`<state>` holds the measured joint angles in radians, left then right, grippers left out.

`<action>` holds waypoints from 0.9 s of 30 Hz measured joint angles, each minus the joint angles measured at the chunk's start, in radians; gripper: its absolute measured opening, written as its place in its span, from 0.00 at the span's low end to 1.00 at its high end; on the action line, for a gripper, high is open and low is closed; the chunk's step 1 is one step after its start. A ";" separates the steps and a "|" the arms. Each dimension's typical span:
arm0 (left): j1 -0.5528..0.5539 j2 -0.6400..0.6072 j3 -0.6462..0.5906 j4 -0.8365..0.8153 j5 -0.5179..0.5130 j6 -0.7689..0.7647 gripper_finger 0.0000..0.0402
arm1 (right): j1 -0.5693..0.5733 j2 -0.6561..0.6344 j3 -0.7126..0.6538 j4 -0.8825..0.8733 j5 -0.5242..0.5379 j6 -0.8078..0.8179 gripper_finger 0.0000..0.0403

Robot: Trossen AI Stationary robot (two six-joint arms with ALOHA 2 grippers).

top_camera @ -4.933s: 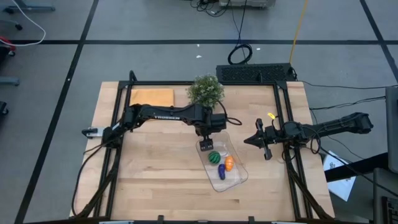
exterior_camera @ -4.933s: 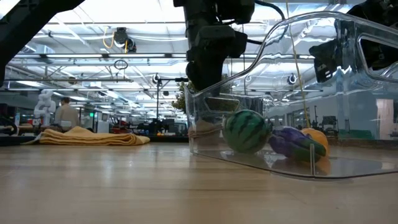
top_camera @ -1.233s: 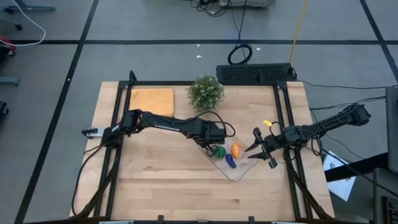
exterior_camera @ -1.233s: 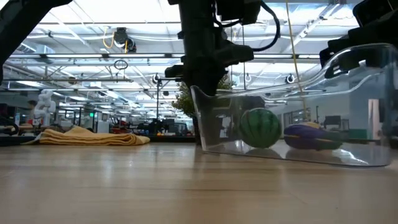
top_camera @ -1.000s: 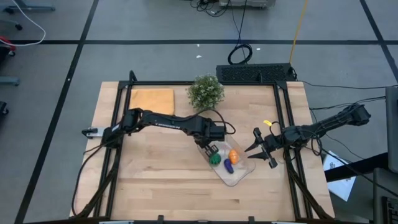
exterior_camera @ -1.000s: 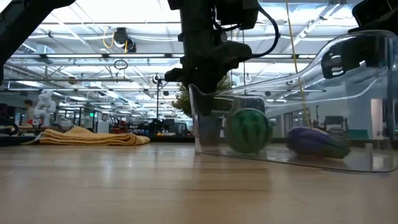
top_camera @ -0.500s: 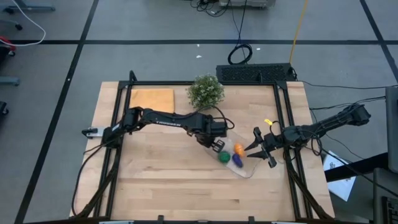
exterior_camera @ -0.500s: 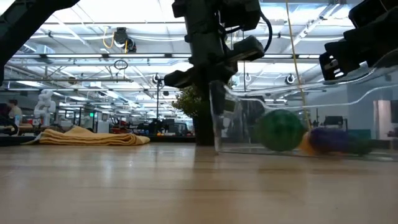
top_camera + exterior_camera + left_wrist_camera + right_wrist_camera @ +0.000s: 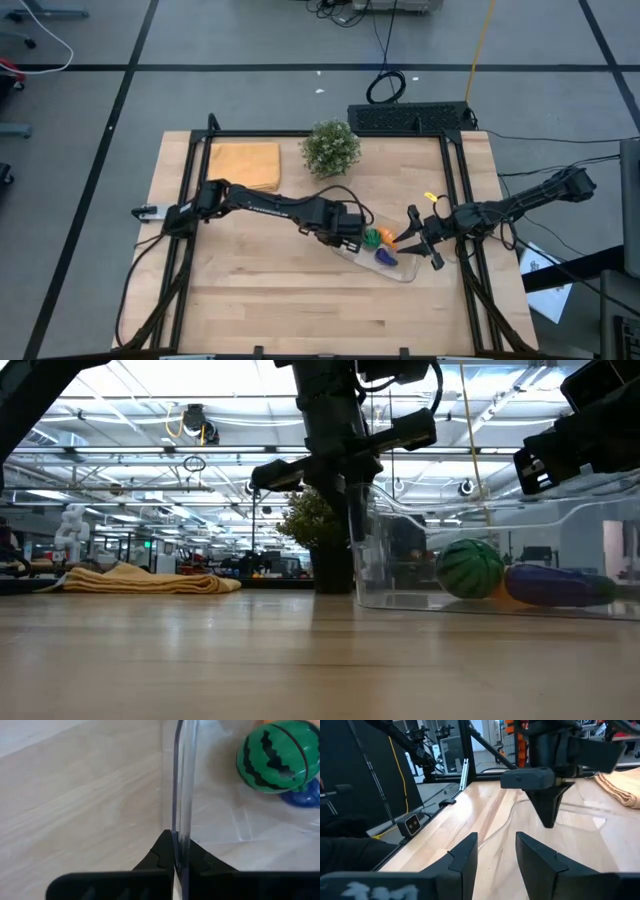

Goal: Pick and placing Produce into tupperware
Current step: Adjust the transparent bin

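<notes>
The clear tupperware (image 9: 385, 258) lies near the table's middle right, and all three produce pieces are inside it. They are a green striped ball (image 9: 472, 568), an orange piece (image 9: 388, 238) and a purple piece (image 9: 558, 586). My left gripper (image 9: 350, 232) stands over the tupperware's left end, shut on its wall. My right gripper (image 9: 408, 237) hangs open just over the tupperware's right end. Its fingers (image 9: 465, 852) hold nothing; whether they touch the rim I cannot tell. My left gripper pinches the tupperware's left end wall (image 9: 179, 820) at its rim, one finger inside and one outside. The fingers (image 9: 352, 525) point down from above and lie across the wall. The tupperware's bottom rests level on the table.
A bushy potted plant (image 9: 330, 148) and a folded yellow-orange cloth (image 9: 245, 160) sit toward the far edge. A black bar (image 9: 410, 118) lies at the far right. Dark frame rails run along the table's left and right sides.
My left gripper has turned and shifted a little toward the near edge. It has swung the tupperware about its held end, from slanting toward the near edge to lying almost along the table's width. The free end has stayed down on the table. The produce has rolled inside.
</notes>
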<state>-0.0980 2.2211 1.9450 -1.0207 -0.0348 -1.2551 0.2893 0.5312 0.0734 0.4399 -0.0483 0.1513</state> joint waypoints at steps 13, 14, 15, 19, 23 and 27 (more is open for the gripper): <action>-0.070 0.000 0.000 0.003 -0.097 -0.272 0.00 | 0.001 0.000 0.000 0.022 -0.103 -0.006 0.31; -0.075 0.000 0.000 0.011 -0.096 -0.294 0.00 | 0.002 0.000 0.000 0.042 -0.127 -0.008 0.31; -0.077 0.000 0.000 0.022 -0.096 -0.314 0.00 | 0.001 0.000 0.000 0.060 -0.143 -0.008 0.31; -0.082 0.000 0.000 0.047 -0.097 -0.380 0.00 | 0.001 -0.008 0.000 0.072 -0.163 -0.016 0.31; -0.079 0.000 0.000 0.045 -0.096 -0.421 0.00 | 0.001 -0.008 0.000 0.049 -0.164 -0.033 0.31; -0.071 0.000 0.000 0.045 -0.096 -0.434 0.00 | 0.001 -0.008 0.000 0.024 -0.166 -0.048 0.31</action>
<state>-0.1693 2.2211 1.9450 -0.9759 -0.1310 -1.6895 0.2901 0.5236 0.0731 0.4638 -0.2142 0.1030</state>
